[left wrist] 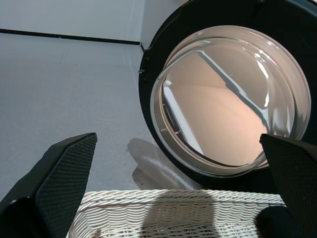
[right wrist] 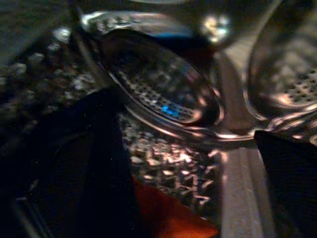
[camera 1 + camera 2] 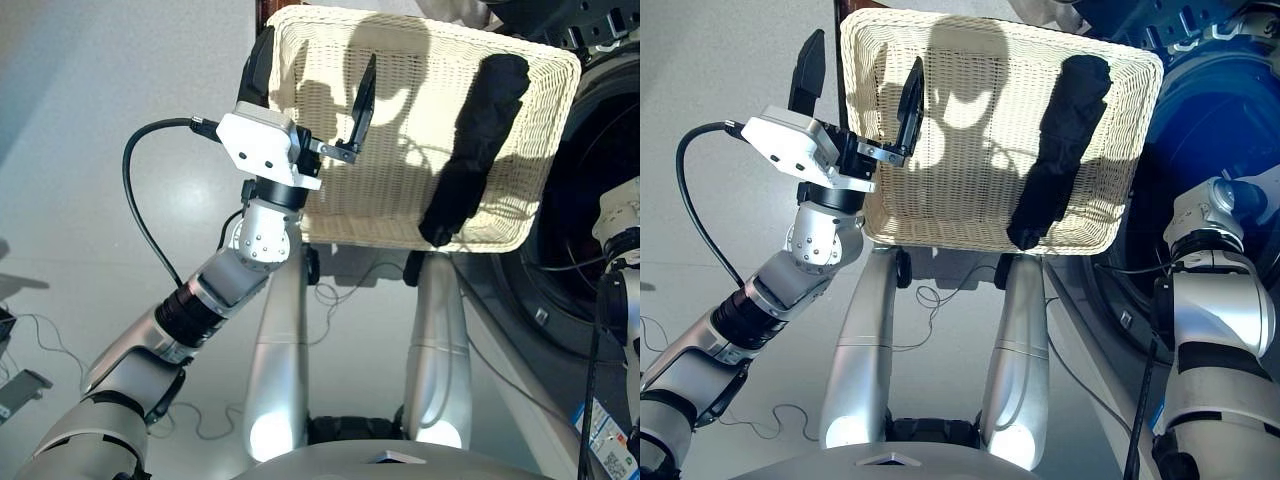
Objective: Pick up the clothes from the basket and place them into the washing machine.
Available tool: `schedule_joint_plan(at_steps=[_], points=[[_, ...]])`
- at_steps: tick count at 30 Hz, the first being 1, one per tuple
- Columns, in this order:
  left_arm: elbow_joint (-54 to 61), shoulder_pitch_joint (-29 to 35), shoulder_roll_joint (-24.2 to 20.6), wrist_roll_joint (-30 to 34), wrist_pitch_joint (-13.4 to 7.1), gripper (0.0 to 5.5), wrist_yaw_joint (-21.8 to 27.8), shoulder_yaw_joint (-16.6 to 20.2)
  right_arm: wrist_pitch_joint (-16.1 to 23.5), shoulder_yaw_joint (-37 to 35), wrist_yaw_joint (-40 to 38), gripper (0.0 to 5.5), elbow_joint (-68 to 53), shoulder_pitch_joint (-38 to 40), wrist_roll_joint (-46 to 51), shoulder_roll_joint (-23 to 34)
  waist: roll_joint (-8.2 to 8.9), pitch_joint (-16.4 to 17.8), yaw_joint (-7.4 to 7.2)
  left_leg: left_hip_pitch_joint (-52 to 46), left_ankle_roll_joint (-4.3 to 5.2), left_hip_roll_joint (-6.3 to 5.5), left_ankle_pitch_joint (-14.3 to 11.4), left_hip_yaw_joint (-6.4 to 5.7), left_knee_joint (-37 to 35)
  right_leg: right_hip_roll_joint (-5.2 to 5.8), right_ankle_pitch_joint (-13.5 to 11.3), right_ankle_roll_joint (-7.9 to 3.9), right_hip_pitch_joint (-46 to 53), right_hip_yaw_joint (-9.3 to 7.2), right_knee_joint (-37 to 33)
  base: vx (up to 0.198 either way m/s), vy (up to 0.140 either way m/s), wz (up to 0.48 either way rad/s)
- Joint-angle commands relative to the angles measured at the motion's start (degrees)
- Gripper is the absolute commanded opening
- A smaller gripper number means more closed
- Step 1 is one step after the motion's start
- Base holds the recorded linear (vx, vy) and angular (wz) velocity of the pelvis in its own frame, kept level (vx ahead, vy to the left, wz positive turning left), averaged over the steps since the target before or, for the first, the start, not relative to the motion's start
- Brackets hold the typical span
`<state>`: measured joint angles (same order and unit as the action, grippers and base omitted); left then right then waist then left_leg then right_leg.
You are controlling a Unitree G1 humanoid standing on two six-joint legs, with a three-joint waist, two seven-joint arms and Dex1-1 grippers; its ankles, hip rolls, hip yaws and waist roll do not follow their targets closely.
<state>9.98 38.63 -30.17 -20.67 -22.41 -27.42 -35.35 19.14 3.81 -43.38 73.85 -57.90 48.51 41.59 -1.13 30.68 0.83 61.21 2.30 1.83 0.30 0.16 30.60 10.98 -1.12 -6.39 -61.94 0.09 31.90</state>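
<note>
Cream-white woven wicker basket (image 3: 340,215) lies directly beneath the left gripper (image 3: 310,85), whose two black fingers are spread wide and empty over its left edge. To that gripper's right, well apart, a rolled black garment (image 3: 475,145) rests diagonally in the tray. Beyond the fingers stands the washing machine's round glass porthole door (image 1: 233,99). Inside the metal drum (image 2: 168,94), an orange-red cloth (image 2: 166,215) and a navy blue cloth (image 2: 94,163) lie just before the right gripper; whether it is open or closed I cannot tell.

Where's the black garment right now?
In the head views, the black garment lies lengthwise along the basket's right side, nearest the washing machine.
</note>
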Motion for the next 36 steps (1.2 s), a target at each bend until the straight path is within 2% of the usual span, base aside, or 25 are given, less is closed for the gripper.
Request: schedule_joint_plan(at_steps=[1,5,11,13,18,19,22,26,32,36], points=[[6.7,-1.9,2.3,1.2,-3.7,5.5,-1.0,3.0,6.0,3.1,-0.4,5.5,-7.7,3.5,-4.5,-1.0,-1.72,-0.9,-1.0,-4.9,2.53,0.29,-4.0,2.44,-1.1,-3.25,4.2,-0.25,2.9,2.68,0.9,0.0,0.0,0.0],[5.8,-2.4,3.6,2.5,-3.7,5.5,-1.5,4.1,10.6,4.6,-0.7,5.5,-24.7,10.6,-10.6,-9.0,-0.8,-0.9,-1.97,-5.2,2.26,0.44,-3.7,2.67,-1.5,-3.63,4.1,-0.14,3.2,2.86,0.6,0.0,0.0,0.0],[4.2,-4.2,3.7,2.6,-3.7,5.5,-0.1,5.7,13.3,9.0,7.5,5.5,-45.2,23.2,-15.2,-16.6,0.78,-0.9,-3.28,-5.7,1.99,0.68,-4.0,3.08,-0.7,-3.81,4.2,0.01,3.5,3.29,1.2,0.0,0.0,0.0],[3.3,-4.9,3.2,2.6,-3.1,5.5,0.3,5.8,13.7,11.1,10.7,5.5,-52.0,26.5,-15.6,-18.5,1.16,-0.9,-3.6,-5.8,1.92,0.87,-4.1,3.2,-0.3,-3.84,4.2,0.02,3.4,3.33,1.6,0.0,0.0,0.0],[-1.2,-5.8,2.1,3.9,-2.0,5.5,1.9,4.7,12.1,17.2,18.5,5.5,-68.1,29.9,-21.4,-14.1,2.66,-0.9,-4.39,-6.4,1.94,1.42,-4.2,3.31,0.6,-4.14,4.5,0.03,3.8,3.39,2.8,0.0,0.0,0.0],[-1.2,-5.8,2.2,3.9,-2.0,5.5,1.9,4.7,12.0,17.2,18.5,5.5,-68.2,30.0,-21.4,-14.1,2.66,-0.9,-4.39,-6.4,1.94,1.41,-4.2,3.32,0.6,-4.13,4.5,0.03,3.8,3.4,2.8,0.0,0.0,0.0],[-10.1,-5.9,2.4,5.7,-0.4,5.5,3.5,2.4,11.4,19.0,20.0,5.5,-75.3,28.1,-24.7,-12.4,3.5,-0.9,-5.06,-7.3,2.01,1.69,-4.0,3.66,0.5,-4.36,4.3,0.0,4.5,3.36,2.6,0.0,0.0,0.0],[-22.7,-3.1,5.1,6.2,0.7,5.5,5.4,-1.0,10.3,21.9,20.2,5.5,-80.9,23.8,-28.6,-11.7,5.14,-0.9,-5.82,-8.7,2.04,2.24,-3.9,3.73,0.5,-4.96,4.3,-0.07,5.5,3.72,2.6,0.0,0.0,0.0],[-38.0,3.2,15.1,2.6,2.2,5.5,6.6,-4.9,9.0,29.4,22.5,5.5,-82.8,13.9,-26.8,-16.1,7.64,-0.9,-6.6,-8.3,2.13,3.03,-4.9,3.45,3.9,-5.97,5.4,0.2,5.5,3.98,5.5,-0.009,-0.004,-0.063],[-45.3,7.4,21.3,0.5,3.2,5.5,6.6,-5.9,7.3,33.7,23.9,5.5,-81.8,8.6,-26.1,-18.7,7.94,-0.9,-7.02,-6.9,2.44,3.1,-5.4,2.81,5.7,-5.8,6.2,0.41,4.5,3.72,7.6,-0.015,-0.027,-0.077]])
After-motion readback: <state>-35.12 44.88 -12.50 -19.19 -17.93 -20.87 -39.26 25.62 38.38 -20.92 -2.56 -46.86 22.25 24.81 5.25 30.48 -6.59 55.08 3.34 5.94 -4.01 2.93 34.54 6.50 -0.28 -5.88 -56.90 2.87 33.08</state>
